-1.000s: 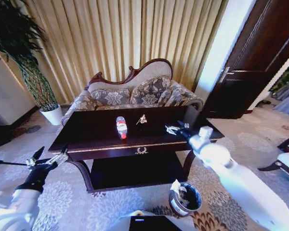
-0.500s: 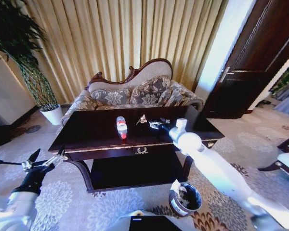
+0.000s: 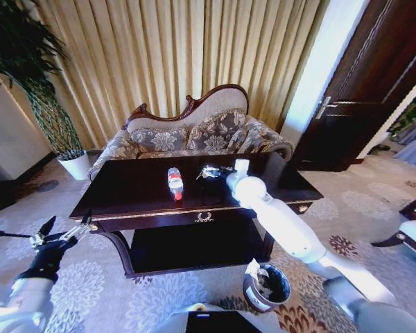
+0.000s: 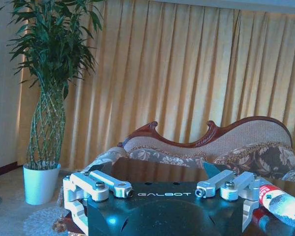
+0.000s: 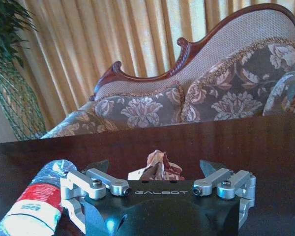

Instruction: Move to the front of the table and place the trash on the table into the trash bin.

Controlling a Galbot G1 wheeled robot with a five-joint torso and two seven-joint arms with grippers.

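On the dark glossy table [image 3: 132, 187] lies a clear bottle [image 3: 174, 182] with a red-and-white label, and to its right a small crumpled wrapper [image 5: 162, 164]. My right gripper [image 3: 212, 171] reaches over the tabletop to the wrapper. In the right wrist view the right gripper [image 5: 154, 166] is open, its fingers either side of the wrapper and apart from it, with the bottle [image 5: 32, 206] off to one side. The round dark trash bin [image 3: 267, 286] stands on the carpet below the table's front right corner, white paper inside. My left gripper [image 3: 64, 227] hangs open left of the table.
A patterned sofa [image 3: 194, 135] stands behind the table, with curtains beyond it. A white plant pot [image 3: 76, 165] with a tall plant stands at the back left. A dark door [image 3: 374, 90] is at the right. The table has a lower shelf [image 3: 194, 250].
My right arm has swung left across the tabletop, from the table's right side to the wrapper. The left gripper has sunk slightly and stays open.
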